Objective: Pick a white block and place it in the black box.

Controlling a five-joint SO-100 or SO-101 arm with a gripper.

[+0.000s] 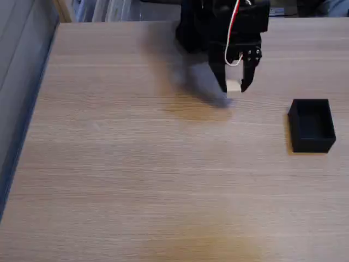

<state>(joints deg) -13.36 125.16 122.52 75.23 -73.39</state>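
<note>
Jaws [234,87] of the black arm hang over the far part of the wooden bench [136,174] in the fixed view, closed on the white block [233,87], which sits between the two fingertips. The block looks lifted clear of the bench, with a soft grey shadow [204,82] spread on the wood below and to the left of it. Red and white wires [233,33] run down the front of the arm above the jaws. The black box [311,126] stands on the bench to the right of the jaws and a little nearer the camera, well apart from the block, open side up; its inside is dark and I cannot tell what, if anything, lies in it. The box's walls look upright and it sits square to the bench's grain. Along the left edge of the picture the bench ends at a grey wall [16,65].
</note>
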